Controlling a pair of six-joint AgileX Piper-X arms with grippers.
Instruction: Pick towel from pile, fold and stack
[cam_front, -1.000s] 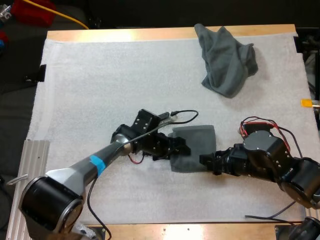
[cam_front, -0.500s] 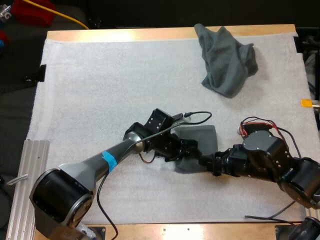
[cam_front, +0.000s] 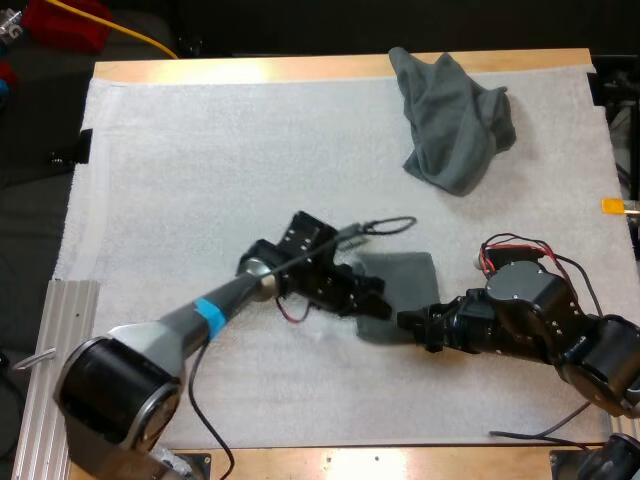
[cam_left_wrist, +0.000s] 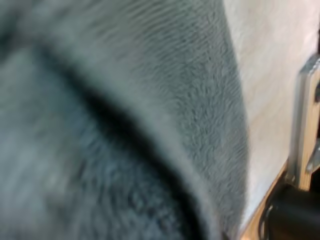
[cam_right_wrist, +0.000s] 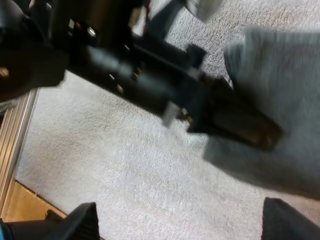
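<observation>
A small folded grey-green towel (cam_front: 405, 285) lies on the mat right of centre, and its pile presses close against the left wrist view (cam_left_wrist: 150, 100). My left gripper (cam_front: 372, 299) is at the towel's left edge and shut on the fabric; from the right wrist view its black tip (cam_right_wrist: 240, 127) sits on the towel's border (cam_right_wrist: 285, 75). My right gripper (cam_front: 408, 323) hovers high at the towel's right edge, open, its fingers (cam_right_wrist: 82, 220) wide apart. A crumpled towel (cam_front: 455, 120) lies at the far right.
The white mat (cam_front: 200, 150) covers most of the wooden table. An aluminium rail (cam_front: 50, 350) runs along the near left edge. The two arms nearly meet at the folded towel.
My left gripper pushed right into the towel's left edge and went from open to shut there. The towel's left edge shifted slightly right. The right arm stayed still.
</observation>
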